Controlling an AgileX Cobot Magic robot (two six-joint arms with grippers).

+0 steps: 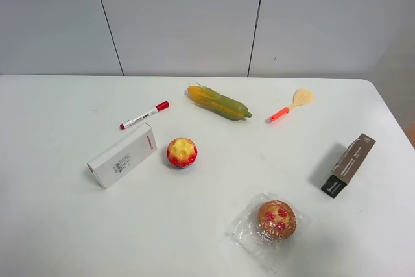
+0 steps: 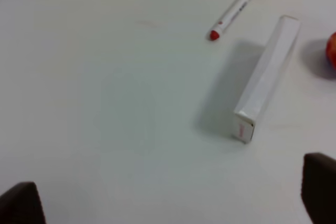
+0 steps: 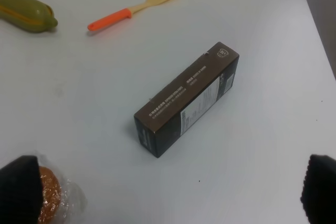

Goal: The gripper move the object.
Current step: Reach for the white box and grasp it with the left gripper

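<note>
Here the white carton (image 1: 123,156) lies on the table (image 1: 52,225) toward its left edge, touching nothing, with a red-capped marker (image 1: 143,115) on its far side and a red-and-yellow toy fruit (image 1: 181,152) near its red-lettered end. The left end effector (image 2: 169,198) hangs near it, fingers spread wide and empty; the right end effector (image 3: 169,190), likewise parted, hangs by the brown box (image 3: 186,106) near the right edge
</note>
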